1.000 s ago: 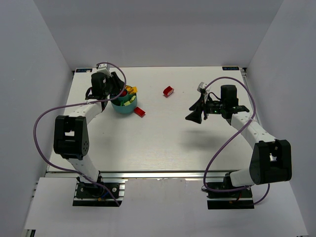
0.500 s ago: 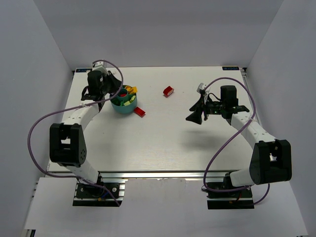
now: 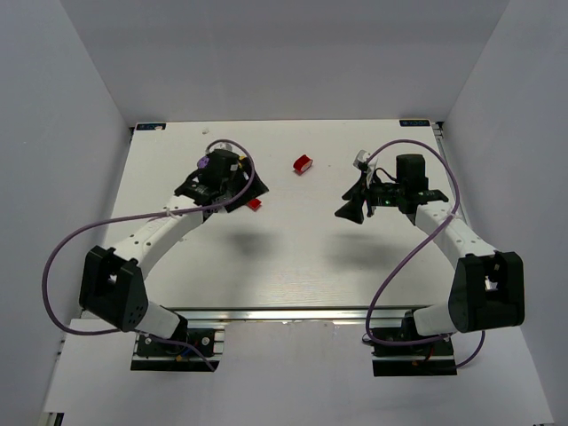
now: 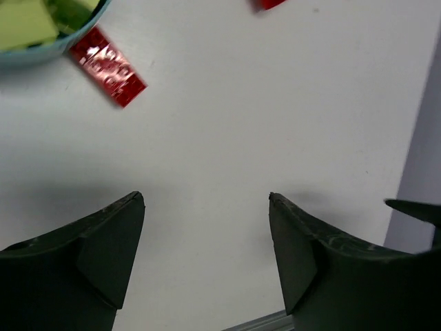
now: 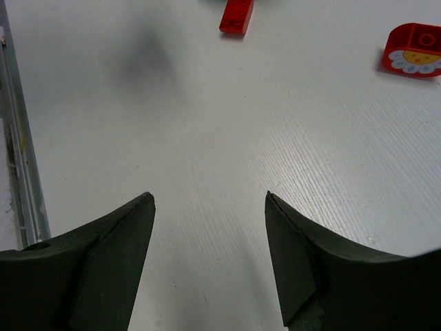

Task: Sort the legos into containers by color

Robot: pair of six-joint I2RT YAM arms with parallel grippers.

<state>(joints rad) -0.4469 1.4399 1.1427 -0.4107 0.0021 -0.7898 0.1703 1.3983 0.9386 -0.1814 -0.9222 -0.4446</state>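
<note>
The left fingers have swung off the cup and stand spread, empty, over the red brick just beside it; the right fingers hang open; that brick likely goes next.

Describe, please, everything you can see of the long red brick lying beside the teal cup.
The long red brick is a narrow, glossy piece that looks like plastic, with two rows of studs along its upper face. It lies flat and studs-up on the white table, set at an angle. One end reaches the rim of the teal cup; whether they actually touch cannot be told. Nothing grips it.
</note>
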